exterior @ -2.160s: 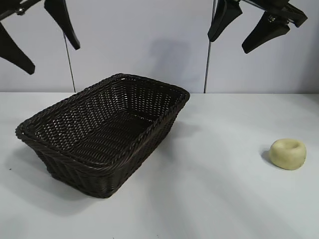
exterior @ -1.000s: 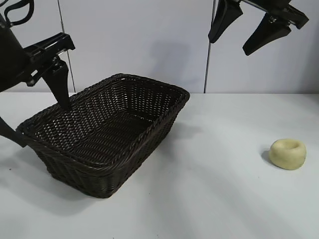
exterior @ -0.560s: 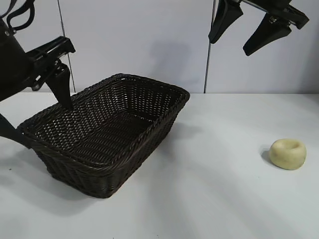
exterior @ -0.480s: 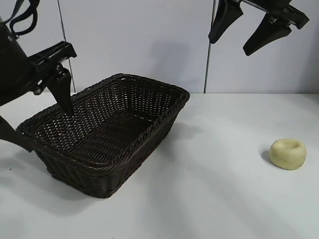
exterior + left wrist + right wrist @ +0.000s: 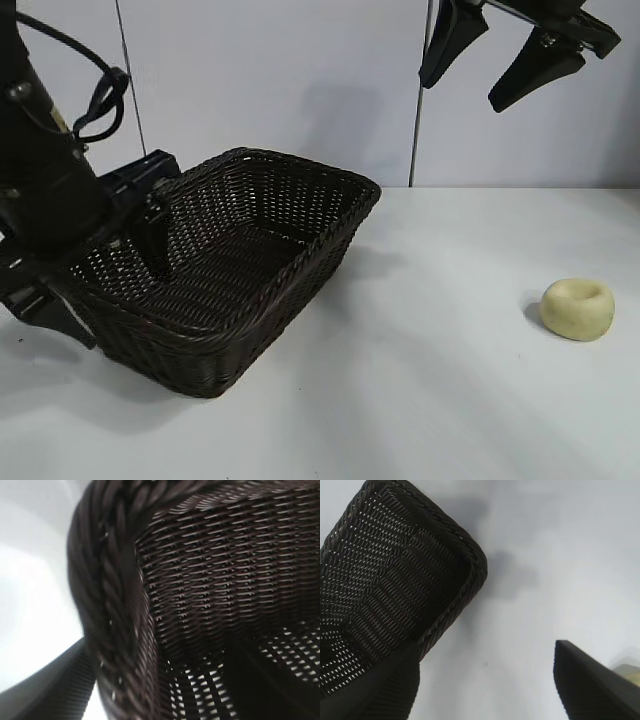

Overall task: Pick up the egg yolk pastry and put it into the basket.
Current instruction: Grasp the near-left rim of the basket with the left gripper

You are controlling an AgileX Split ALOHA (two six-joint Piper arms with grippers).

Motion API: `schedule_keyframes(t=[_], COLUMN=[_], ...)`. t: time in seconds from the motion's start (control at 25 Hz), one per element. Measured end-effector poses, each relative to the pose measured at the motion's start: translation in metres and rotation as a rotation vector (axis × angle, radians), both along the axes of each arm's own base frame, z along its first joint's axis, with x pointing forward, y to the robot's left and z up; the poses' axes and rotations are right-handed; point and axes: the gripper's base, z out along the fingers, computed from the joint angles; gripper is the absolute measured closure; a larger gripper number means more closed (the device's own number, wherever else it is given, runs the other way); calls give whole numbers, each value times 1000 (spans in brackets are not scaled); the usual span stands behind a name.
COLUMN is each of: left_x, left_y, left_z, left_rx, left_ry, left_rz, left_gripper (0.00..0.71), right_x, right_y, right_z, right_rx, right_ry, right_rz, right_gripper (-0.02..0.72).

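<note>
The basket (image 5: 250, 250) is dark brown, near black, woven in fine horizontal wicker rows with a thicker braided rim; light shows through small gaps in the weave as pale dots and dashes. The egg yolk pastry (image 5: 577, 308) near the table's right edge is pale, matte yellow, slightly darker in its dimple. The table (image 5: 430, 400) is plain white with soft grey shadows beside the basket and the pastry. The wall (image 5: 300, 80) behind is a pale bluish grey, crossed by thin dark vertical seams. The left gripper (image 5: 110, 275) and right gripper (image 5: 505, 60) are matte black, with finely ribbed fingers (image 5: 390, 690).
</note>
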Motion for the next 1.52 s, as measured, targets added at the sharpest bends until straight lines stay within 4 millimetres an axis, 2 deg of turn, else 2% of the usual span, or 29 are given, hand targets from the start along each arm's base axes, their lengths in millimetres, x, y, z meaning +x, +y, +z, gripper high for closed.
schedule_keyframes(t=[0.24, 0.6, 0.8, 0.84, 0.92, 1.04, 1.2, 1.4, 1.52], left_x=[9, 10, 10, 10, 10, 10, 11, 11, 10], left_y=[12, 12, 11, 11, 11, 11, 12, 11, 14], left_z=[-7, -7, -14, -15, -15, -15, -15, -13, -4], left_rx=[-15, -1, -6, -7, -7, -5, -16, -20, -28], left_ry=[10, 0, 27, 29, 29, 34, 26, 21, 7], left_rz=[65, 15, 25, 25, 25, 25, 41, 38, 43], left_gripper=[196, 197, 210, 229, 318, 480, 609, 609, 610], right_x=[0, 0, 0, 0, 0, 0, 0, 0, 0], right_y=[0, 0, 0, 0, 0, 0, 0, 0, 0], right_z=[0, 0, 0, 0, 0, 0, 0, 0, 0], right_rx=[-1, -1, 0, 0, 0, 0, 0, 0, 0], right_ry=[0, -1, -2, -2, -3, -3, -3, -3, -3], right_rz=[-1, -1, -2, -2, -2, -2, -2, -2, -2], right_gripper=[164, 164, 164, 164, 164, 164, 164, 164, 164])
